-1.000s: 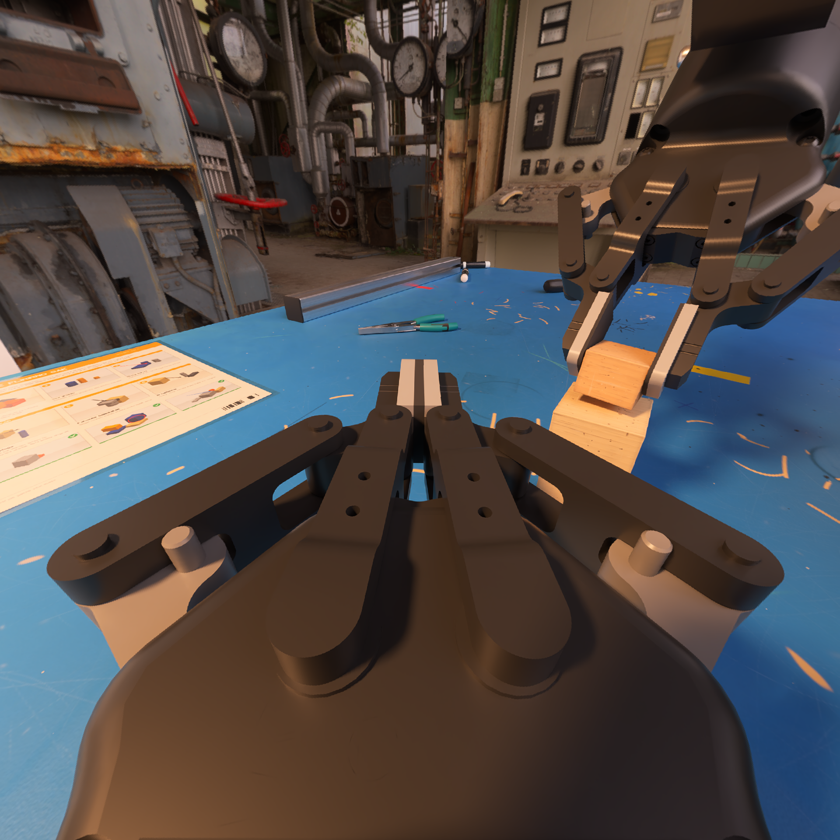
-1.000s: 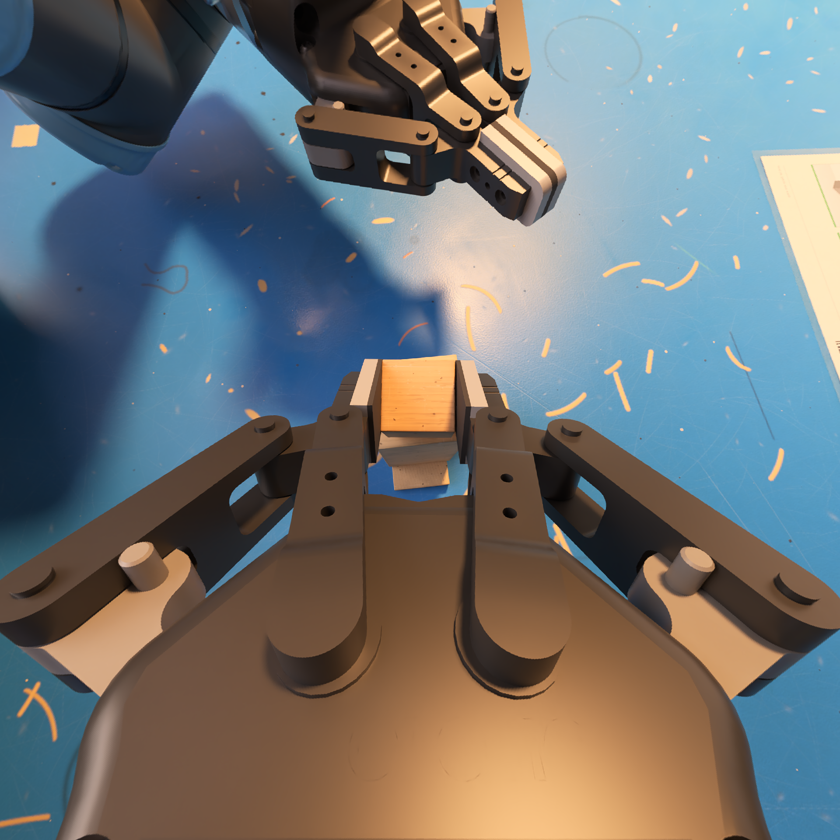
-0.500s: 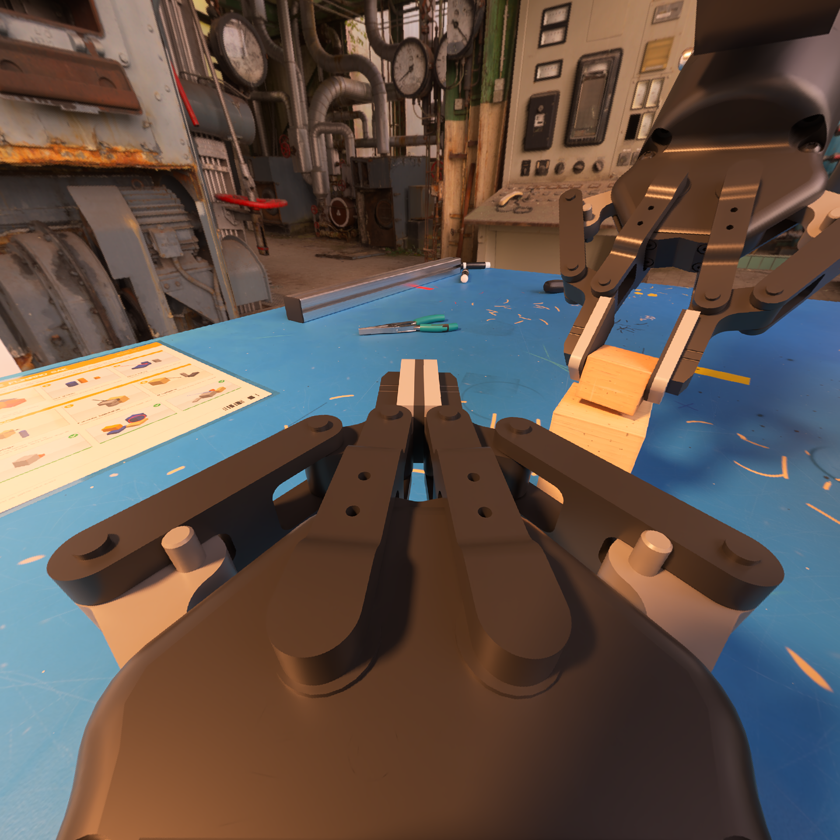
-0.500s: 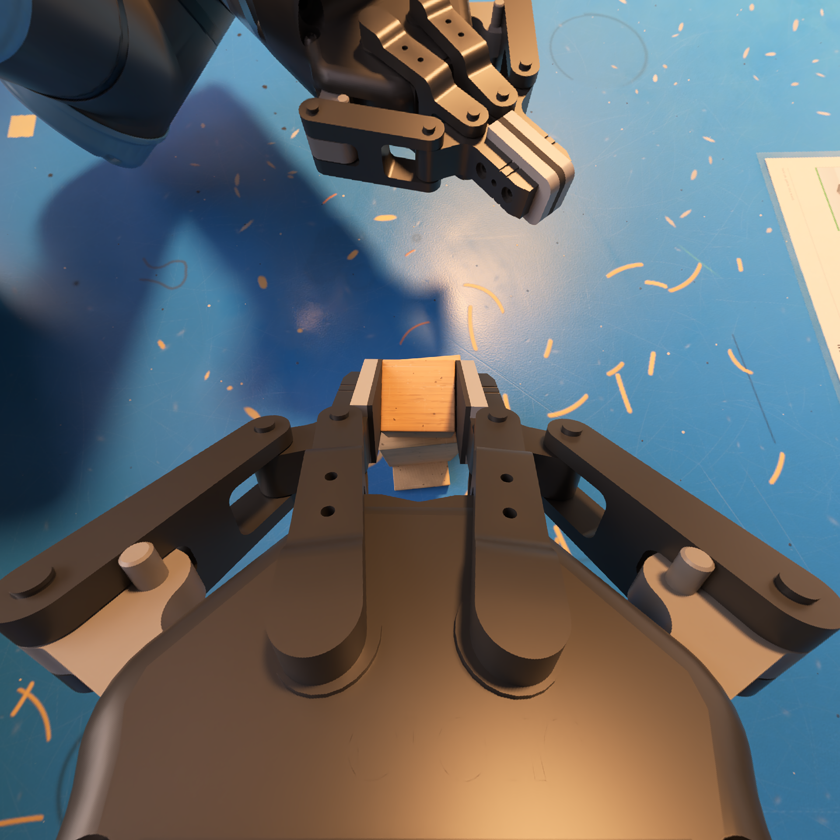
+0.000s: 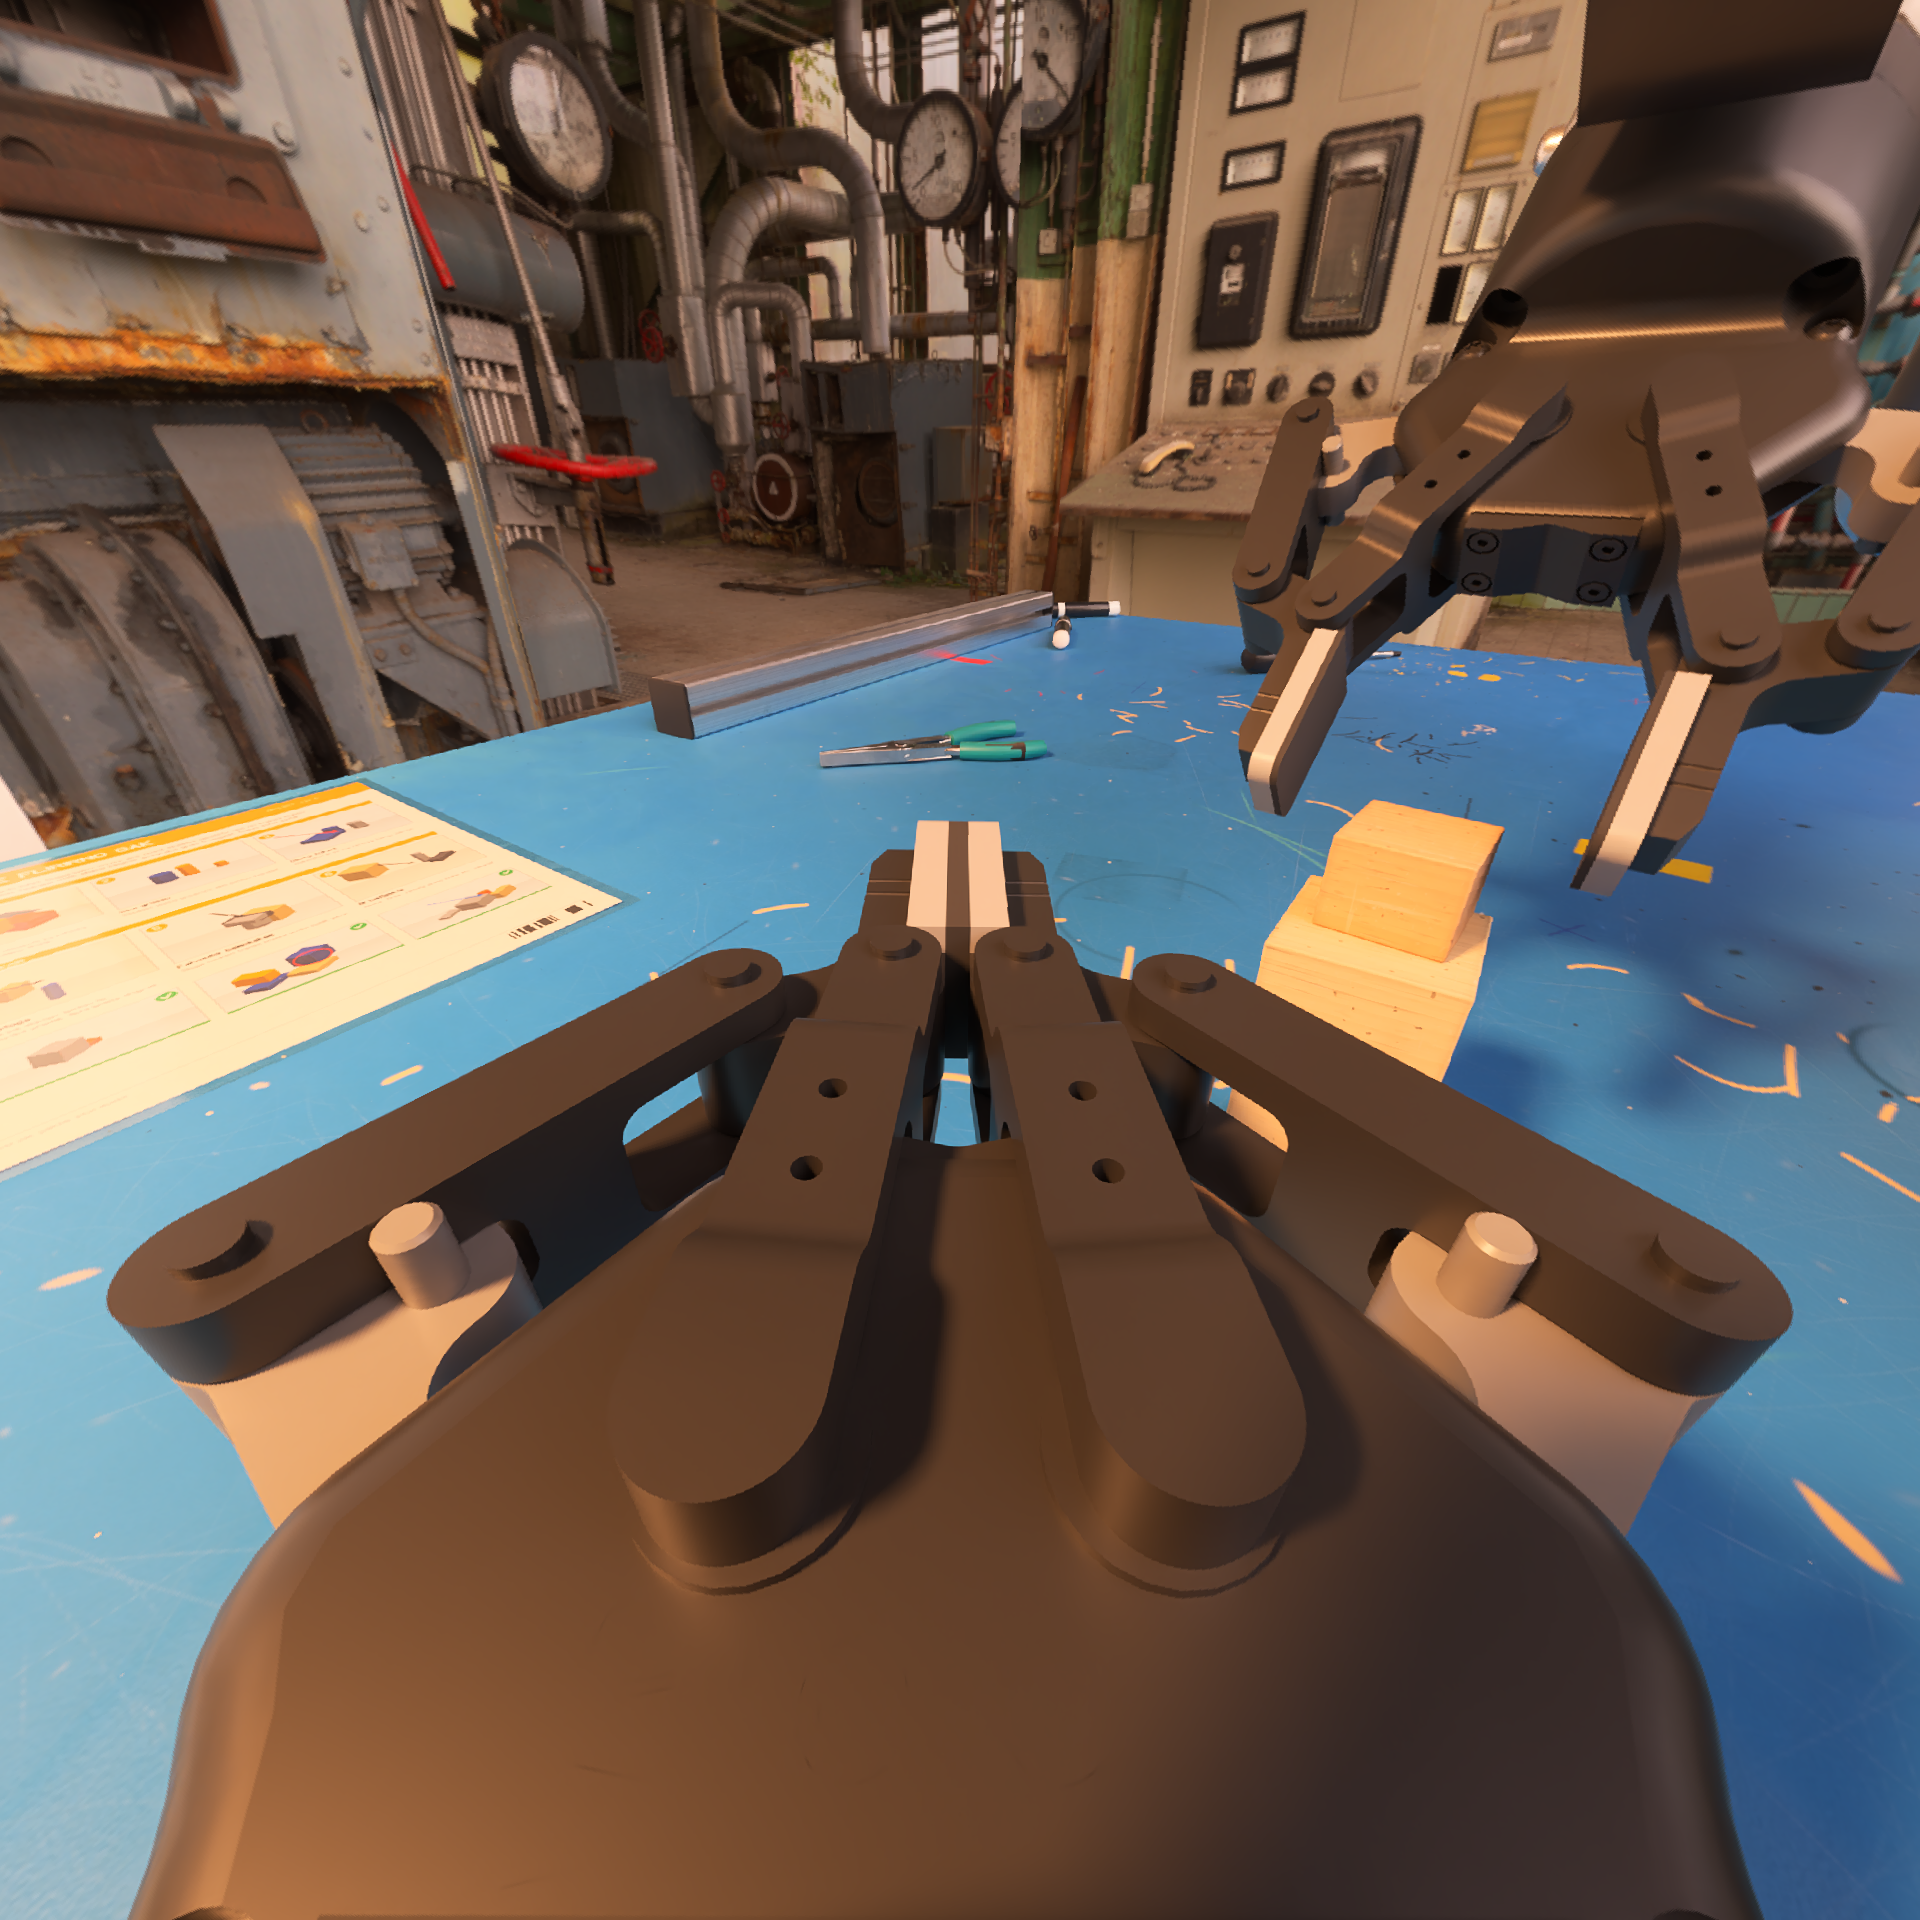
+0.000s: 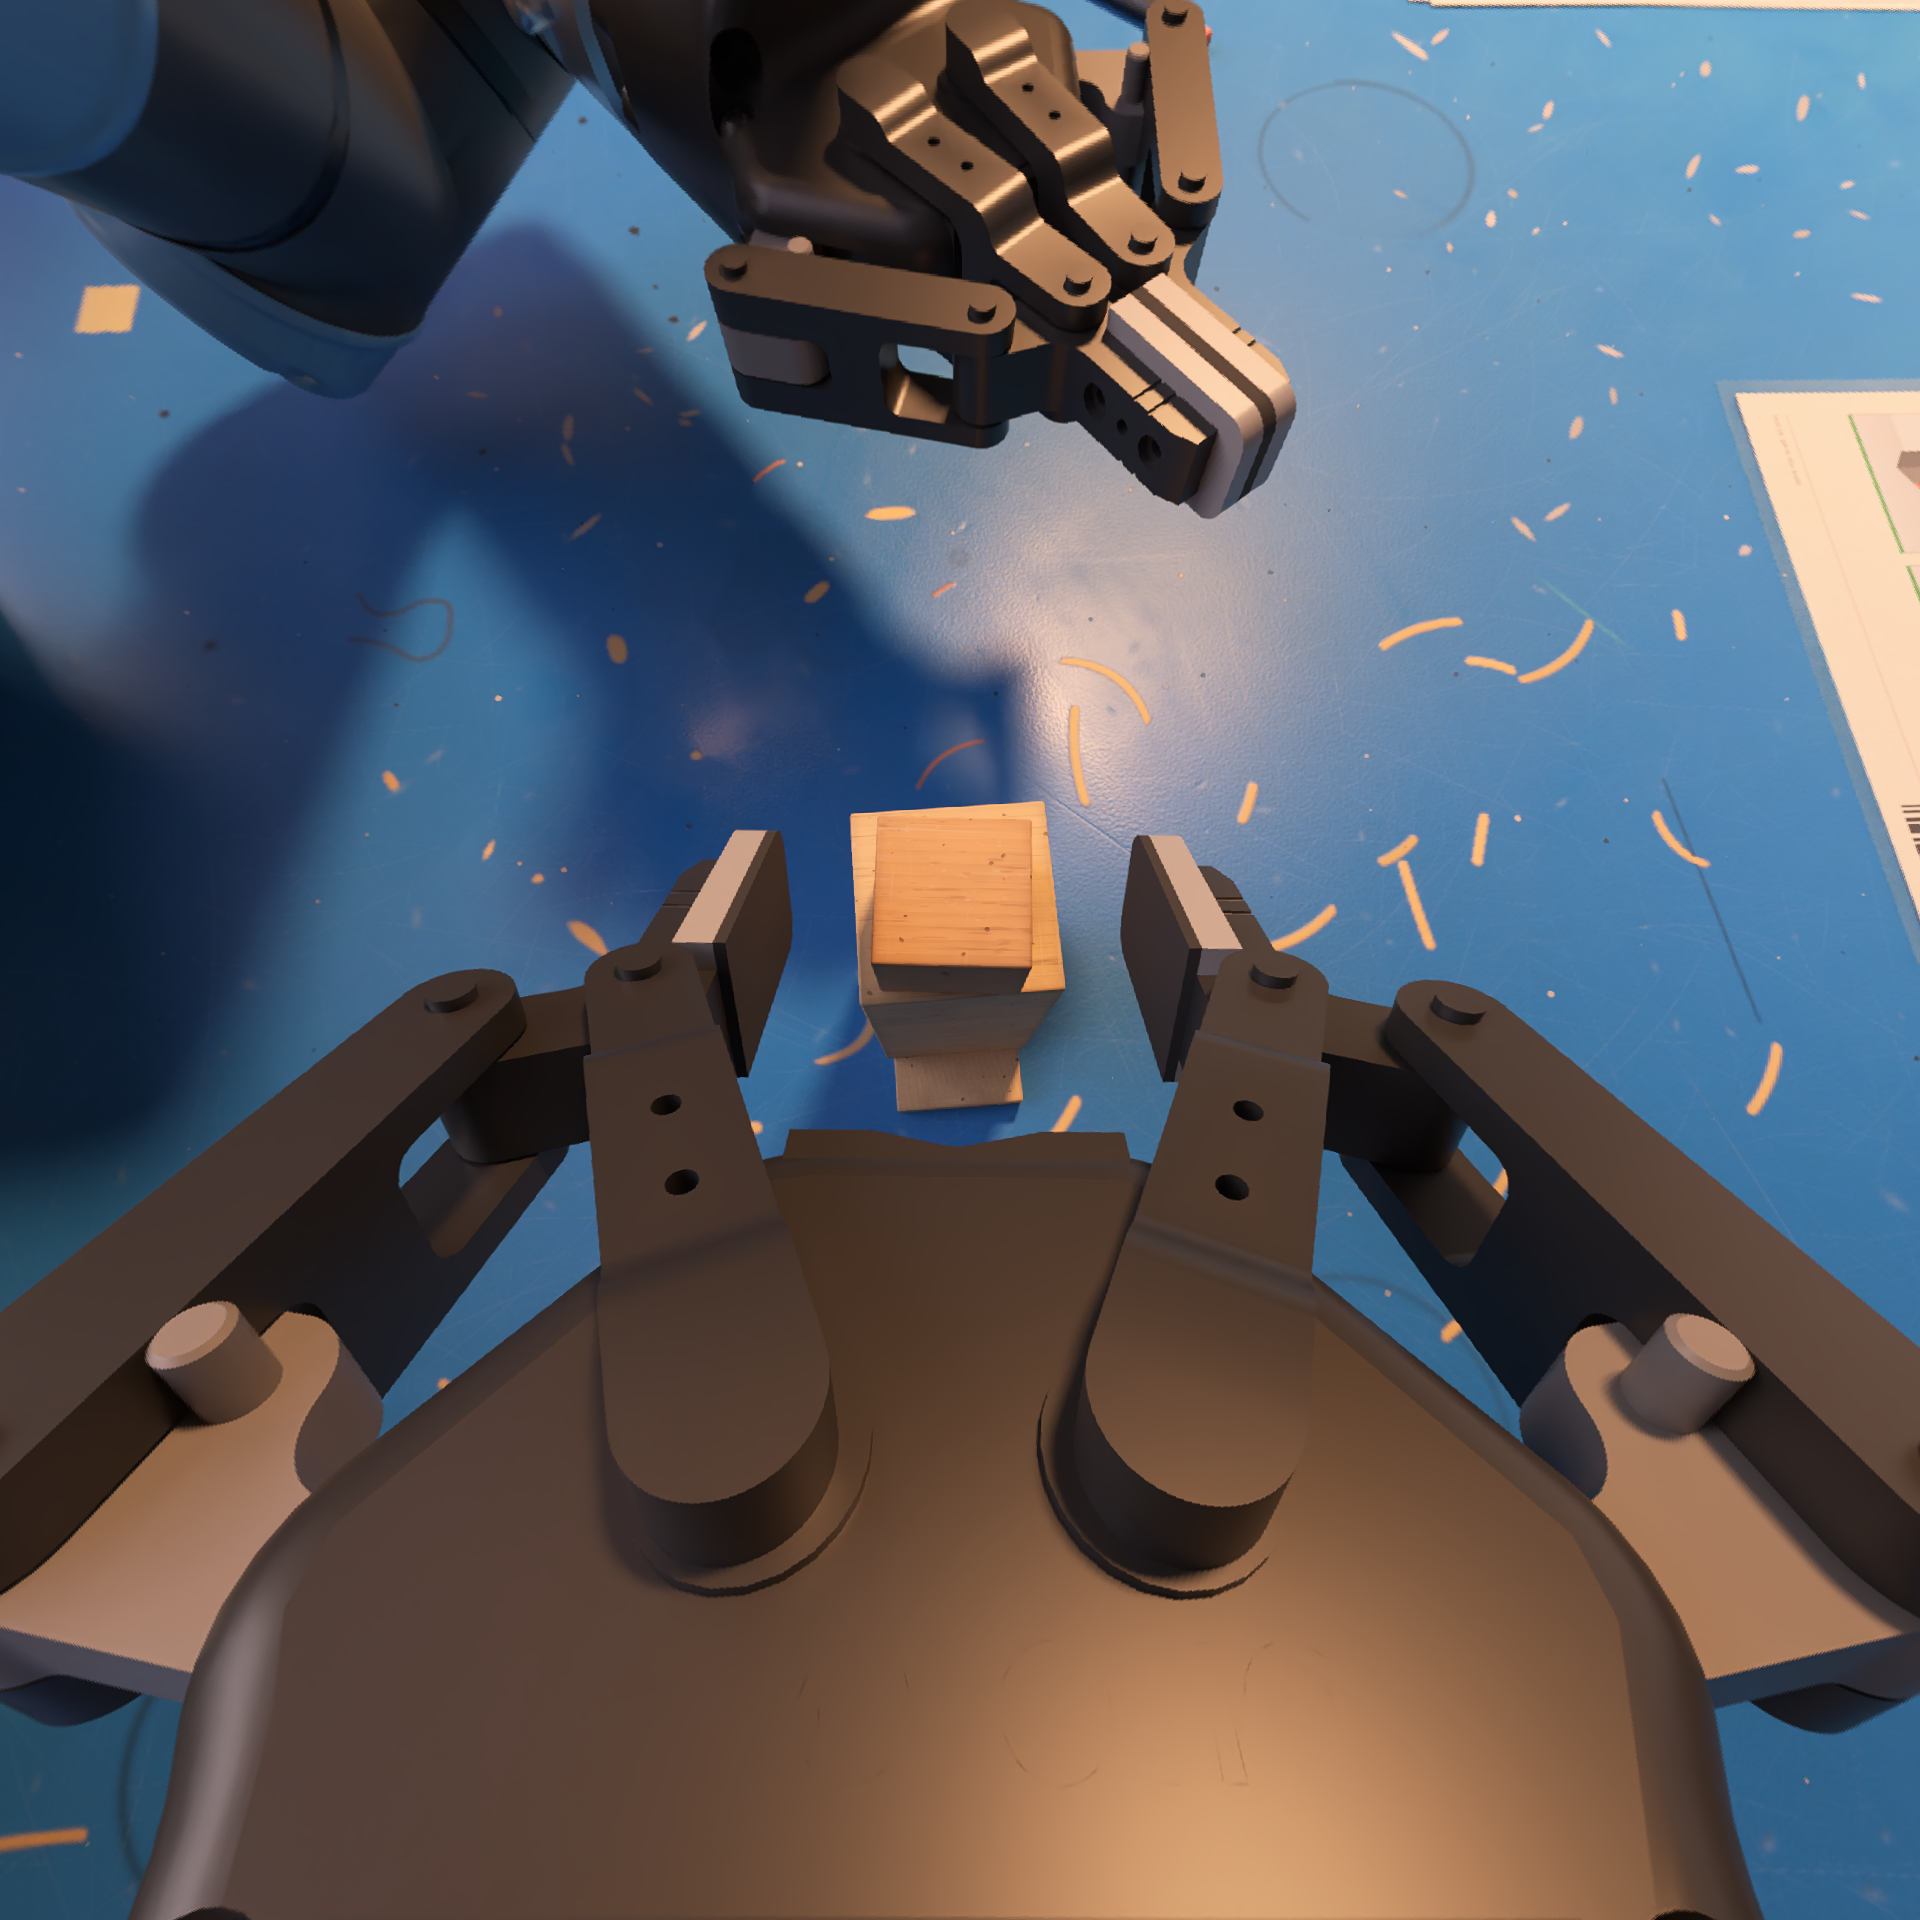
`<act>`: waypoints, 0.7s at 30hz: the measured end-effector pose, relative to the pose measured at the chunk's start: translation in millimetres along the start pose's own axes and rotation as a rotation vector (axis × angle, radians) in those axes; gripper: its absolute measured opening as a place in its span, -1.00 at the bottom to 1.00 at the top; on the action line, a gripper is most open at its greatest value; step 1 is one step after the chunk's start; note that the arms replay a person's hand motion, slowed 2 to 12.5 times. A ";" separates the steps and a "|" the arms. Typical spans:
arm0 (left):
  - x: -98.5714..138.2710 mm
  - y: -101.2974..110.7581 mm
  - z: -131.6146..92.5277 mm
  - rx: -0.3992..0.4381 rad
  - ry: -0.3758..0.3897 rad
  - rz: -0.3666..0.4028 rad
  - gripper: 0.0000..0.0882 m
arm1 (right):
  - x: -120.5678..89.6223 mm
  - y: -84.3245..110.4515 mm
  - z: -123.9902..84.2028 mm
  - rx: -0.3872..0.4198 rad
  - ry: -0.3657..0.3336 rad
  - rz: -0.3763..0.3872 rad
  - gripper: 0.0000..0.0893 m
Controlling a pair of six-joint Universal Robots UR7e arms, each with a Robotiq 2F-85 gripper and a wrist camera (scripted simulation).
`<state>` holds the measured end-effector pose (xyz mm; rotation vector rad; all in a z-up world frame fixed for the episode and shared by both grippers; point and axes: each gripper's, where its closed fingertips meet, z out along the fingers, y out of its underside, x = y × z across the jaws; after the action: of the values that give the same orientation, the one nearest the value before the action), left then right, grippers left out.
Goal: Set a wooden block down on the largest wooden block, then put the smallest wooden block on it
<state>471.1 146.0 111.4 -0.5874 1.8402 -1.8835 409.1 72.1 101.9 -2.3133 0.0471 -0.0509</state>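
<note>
A small orange-toned wooden block (image 5: 1403,878) rests, slightly turned, on a paler, wider wooden block (image 5: 1361,997). From above, the small block (image 6: 951,894) sits inside the wider block's top rim (image 6: 1047,935). A further pale wooden face (image 6: 956,1081) shows below them. My right gripper (image 6: 951,883) is open and straddles the small block without touching it; it also shows in the left wrist view (image 5: 1444,821), just above the stack. My left gripper (image 5: 956,883) is shut and empty, low over the table left of the stack, and is seen in the right wrist view (image 6: 1226,436).
A blue table (image 5: 623,810) carries a printed sheet (image 5: 260,935) at the left, green-handled pliers (image 5: 935,743), a grey metal bar (image 5: 852,660) and a marker (image 5: 1081,613) at the far edge. The sheet's corner shows in the right wrist view (image 6: 1849,623).
My right gripper has opened, let go of the small block on the stack and drawn back upward a little. The left gripper has not moved.
</note>
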 end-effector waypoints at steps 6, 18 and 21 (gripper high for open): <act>-0.1 -0.1 -0.2 0.002 0.000 -0.001 -1.00 | -0.2 -0.1 -8.5 0.044 -0.042 -0.002 0.39; -0.8 -1.2 -1.2 0.011 -0.001 -0.007 -1.00 | 17.1 49.5 -21.8 0.097 -0.117 -0.007 0.38; -0.5 -1.0 -1.1 0.010 -0.001 -0.006 -1.00 | 21.7 66.2 -20.8 0.119 -0.147 0.033 0.36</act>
<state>470.8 147.2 112.4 -0.5906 1.8296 -1.8951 428.5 11.0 67.6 -2.1903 0.0072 0.1291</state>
